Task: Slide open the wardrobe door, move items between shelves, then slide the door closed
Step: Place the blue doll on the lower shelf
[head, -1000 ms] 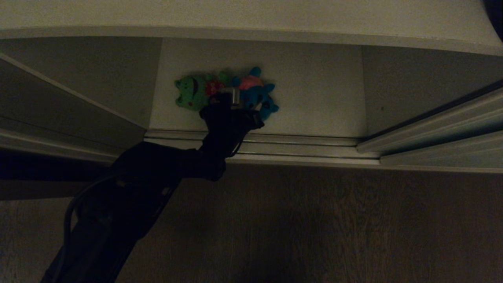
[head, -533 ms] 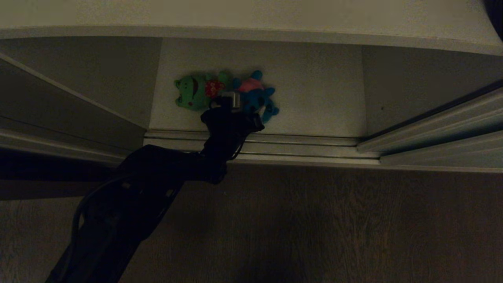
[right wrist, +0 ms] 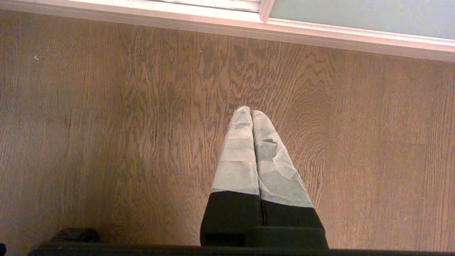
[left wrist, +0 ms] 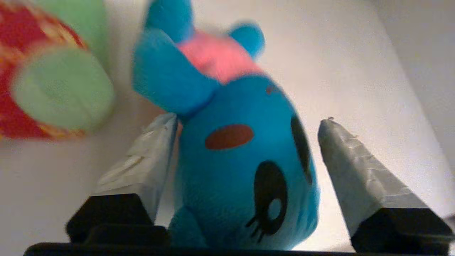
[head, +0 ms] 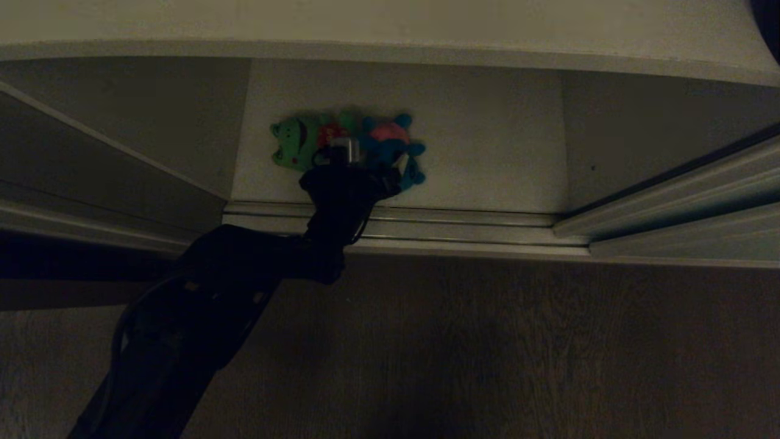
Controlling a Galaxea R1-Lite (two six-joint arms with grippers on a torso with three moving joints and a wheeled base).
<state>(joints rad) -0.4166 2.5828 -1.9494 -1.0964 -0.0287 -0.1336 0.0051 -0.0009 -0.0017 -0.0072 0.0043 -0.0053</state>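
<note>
With the wooden floor filling the lower frame and my left arm reaching up from the lower left, I judge this the release at the end of a move between shelves. The left tool stands spread, its fingers either side of the blue toy, which lies on the lower shelf at upper centre, just beside the green toy. Next I'd close the left fingers again. The right tool is clenched over floor.

Blue plush toy with pink top, green toy with red patch, brown wood-grain floor
</note>
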